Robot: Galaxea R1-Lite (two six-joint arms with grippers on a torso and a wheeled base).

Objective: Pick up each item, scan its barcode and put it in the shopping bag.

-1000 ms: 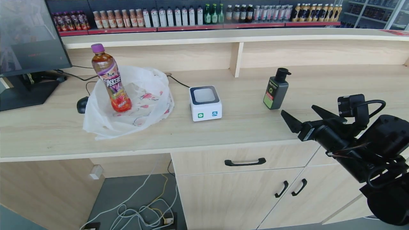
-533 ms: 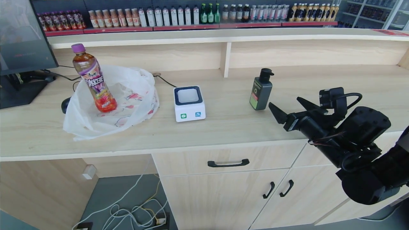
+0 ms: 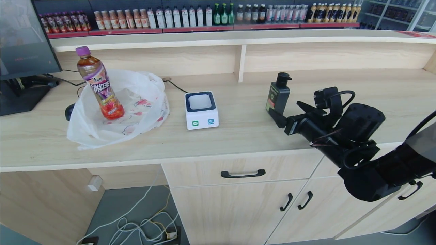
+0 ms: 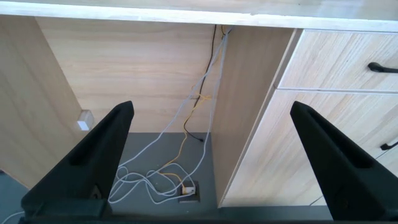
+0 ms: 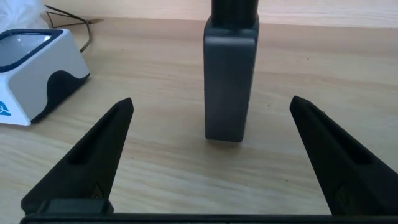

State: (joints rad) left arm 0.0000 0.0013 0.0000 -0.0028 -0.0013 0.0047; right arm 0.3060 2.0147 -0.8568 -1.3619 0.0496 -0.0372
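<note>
Standing upright, pump bottle (image 3: 278, 98) just ahead of wide-spread right gripper (image 3: 284, 108).

The counter (image 3: 238, 136) you're working on is pale wood-grain with a matt finish. It looks more like laminate than raw timber, and the drawer fronts (image 3: 201, 173) have the same finish. The shopping bag (image 3: 151, 93) is thin, crinkly plastic, milky and half see-through. The tea bottle (image 3: 98, 85) is clear glossy plastic with a shiny printed wrap and a smooth purple cap. Your scanner (image 3: 201, 109) is smooth white plastic with a glassy-looking top pane. The pump bottle (image 5: 230, 81) is dark grey plastic, satin rather than shiny. The right gripper (image 5: 211, 102) and left gripper (image 4: 211, 109) both have matt black fingers (image 5: 87, 168) — plastic or coated metal, can't tell which.
</note>
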